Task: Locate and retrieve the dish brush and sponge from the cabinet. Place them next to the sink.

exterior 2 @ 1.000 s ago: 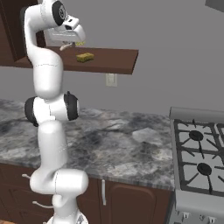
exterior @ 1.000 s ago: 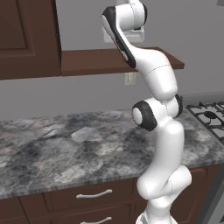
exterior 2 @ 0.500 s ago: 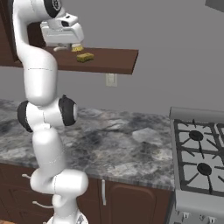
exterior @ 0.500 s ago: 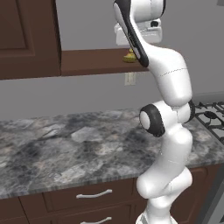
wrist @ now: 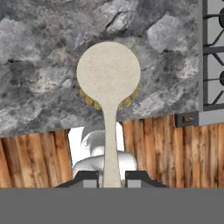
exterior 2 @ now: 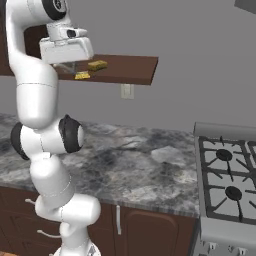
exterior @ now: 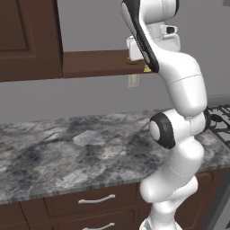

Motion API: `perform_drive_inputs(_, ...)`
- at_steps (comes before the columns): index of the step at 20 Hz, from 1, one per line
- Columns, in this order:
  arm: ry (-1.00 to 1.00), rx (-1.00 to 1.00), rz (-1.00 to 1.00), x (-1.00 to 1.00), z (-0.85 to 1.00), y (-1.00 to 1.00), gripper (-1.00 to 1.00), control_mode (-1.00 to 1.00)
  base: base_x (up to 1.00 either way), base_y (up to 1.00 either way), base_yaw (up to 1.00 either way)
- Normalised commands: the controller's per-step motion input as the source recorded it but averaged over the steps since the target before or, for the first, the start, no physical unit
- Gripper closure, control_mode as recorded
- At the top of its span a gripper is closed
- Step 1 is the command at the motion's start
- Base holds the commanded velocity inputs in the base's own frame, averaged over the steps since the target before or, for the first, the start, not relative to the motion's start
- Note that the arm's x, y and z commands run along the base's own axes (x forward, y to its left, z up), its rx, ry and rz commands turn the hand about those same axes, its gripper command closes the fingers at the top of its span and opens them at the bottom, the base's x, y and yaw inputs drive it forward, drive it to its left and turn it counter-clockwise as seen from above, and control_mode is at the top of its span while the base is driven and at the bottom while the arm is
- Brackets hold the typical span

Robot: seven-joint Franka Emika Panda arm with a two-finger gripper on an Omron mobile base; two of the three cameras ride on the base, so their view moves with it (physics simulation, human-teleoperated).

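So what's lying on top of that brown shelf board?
On the shelf board lies a yellow sponge. The tool grips the dish brush; its white housing covers the board behind it.

base views flank arm, hand view perhaps downward

A rendered home kitchen with stone worktop and gas stove

A grey marbled stone countertop [exterior: 67, 152] runs over dark brown wooden base drawers with curved silver handles [exterior: 96, 200]; beside it sits a stove with black iron burner grates [exterior 2: 230, 175], and a dark brown panelled wall cabinet [exterior: 27, 38] with a flat shelf board [exterior 2: 127, 70] hangs on the grey wall.
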Motion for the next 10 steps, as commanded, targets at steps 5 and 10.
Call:
perform_drive_inputs(5, 0.50, -0.12, 0.06, -0.62, -0.27, 0.00, 1.00, -1.00, 0.00, 0.00, 0.00)
perform_drive_inputs(10, 0.50, -0.15, 0.09, -0.47, -0.20, 0.00, 1.00, -1.00, 0.00, 0.00, 0.00)
